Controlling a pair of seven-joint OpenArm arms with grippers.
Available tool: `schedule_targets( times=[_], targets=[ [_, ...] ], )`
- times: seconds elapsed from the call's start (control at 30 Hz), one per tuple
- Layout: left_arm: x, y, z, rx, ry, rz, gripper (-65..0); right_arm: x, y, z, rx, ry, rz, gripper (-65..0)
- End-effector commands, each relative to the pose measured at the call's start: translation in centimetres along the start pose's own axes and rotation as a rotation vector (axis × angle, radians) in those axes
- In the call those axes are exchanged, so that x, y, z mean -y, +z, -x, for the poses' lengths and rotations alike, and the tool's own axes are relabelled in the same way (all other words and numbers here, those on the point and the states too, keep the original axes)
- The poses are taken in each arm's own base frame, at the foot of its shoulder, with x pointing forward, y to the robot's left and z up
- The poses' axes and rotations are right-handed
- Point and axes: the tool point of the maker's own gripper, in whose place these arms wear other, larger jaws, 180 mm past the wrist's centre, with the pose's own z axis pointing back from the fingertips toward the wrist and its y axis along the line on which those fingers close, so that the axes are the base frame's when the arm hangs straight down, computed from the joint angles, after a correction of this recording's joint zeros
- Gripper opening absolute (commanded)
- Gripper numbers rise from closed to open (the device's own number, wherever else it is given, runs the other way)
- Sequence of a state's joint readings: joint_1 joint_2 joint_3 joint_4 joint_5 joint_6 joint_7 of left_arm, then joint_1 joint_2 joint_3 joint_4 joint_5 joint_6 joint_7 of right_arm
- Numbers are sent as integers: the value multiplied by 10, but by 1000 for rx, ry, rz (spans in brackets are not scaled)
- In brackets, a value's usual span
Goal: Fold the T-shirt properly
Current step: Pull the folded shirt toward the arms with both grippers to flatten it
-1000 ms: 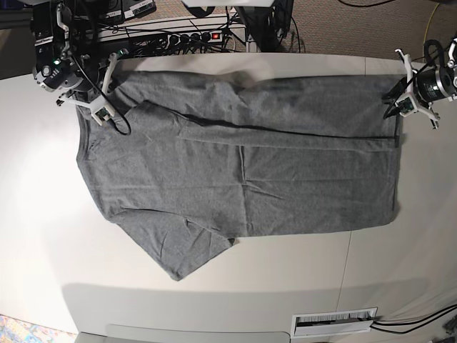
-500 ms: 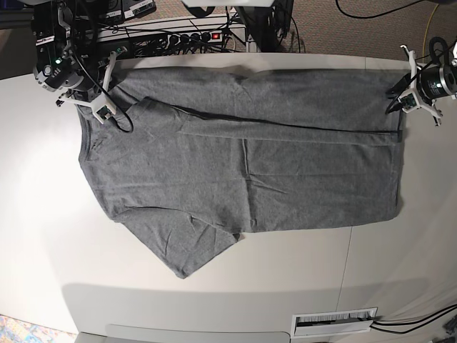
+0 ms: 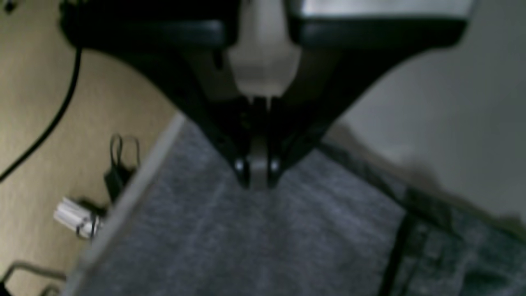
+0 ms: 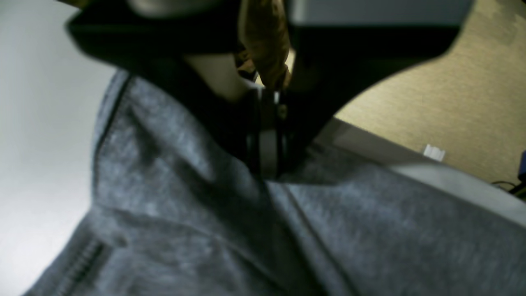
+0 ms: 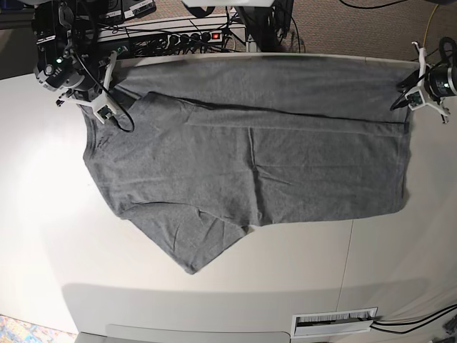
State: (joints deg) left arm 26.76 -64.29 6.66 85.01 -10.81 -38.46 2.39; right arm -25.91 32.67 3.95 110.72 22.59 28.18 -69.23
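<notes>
The heather-grey T-shirt [image 5: 250, 157] lies spread on the white table [image 5: 43, 214], its far edge folded over in a long band and one sleeve [image 5: 193, 243] pointing to the near side. My right gripper [image 5: 107, 111], at the left of the base view, is shut on the cloth by the collar end. In the right wrist view the T-shirt [image 4: 370, 230] tents up into the right gripper [image 4: 267, 168]. My left gripper [image 5: 410, 100] is shut on the hem corner at the far right. There its tips [image 3: 259, 181] pinch the T-shirt [image 3: 246, 238].
A power strip with cables [image 5: 186, 36] runs just beyond the table's far edge, close to the shirt. A white slotted plate [image 5: 334, 321] sits at the near edge. The floor with a small white plug [image 3: 76, 218] shows past the table edge.
My left gripper has pulled back toward the far edge and to the right. The T-shirt slid with it, and its far fold now reaches the table's back edge.
</notes>
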Motion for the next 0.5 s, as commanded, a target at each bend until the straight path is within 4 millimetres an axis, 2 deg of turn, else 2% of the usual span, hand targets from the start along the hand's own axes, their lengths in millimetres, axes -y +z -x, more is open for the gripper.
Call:
schedule_targets(
  times=[0.0,0.1,0.3,0.47],
  targets=[
    [16,12,80,-381,-90,61,-650,3,1,19,-88,21,20,-650],
    [16,11,65,-331,-83,64,-650,3,3,12,-60,27,24,-650],
    [-3,6,26,-242,-127,-62,-650,7,7,3,-17,29,39,-650],
    [-18,6,-9,-174,-170,-178,-650,28,24,-14,78,4,109,-650]
  ],
)
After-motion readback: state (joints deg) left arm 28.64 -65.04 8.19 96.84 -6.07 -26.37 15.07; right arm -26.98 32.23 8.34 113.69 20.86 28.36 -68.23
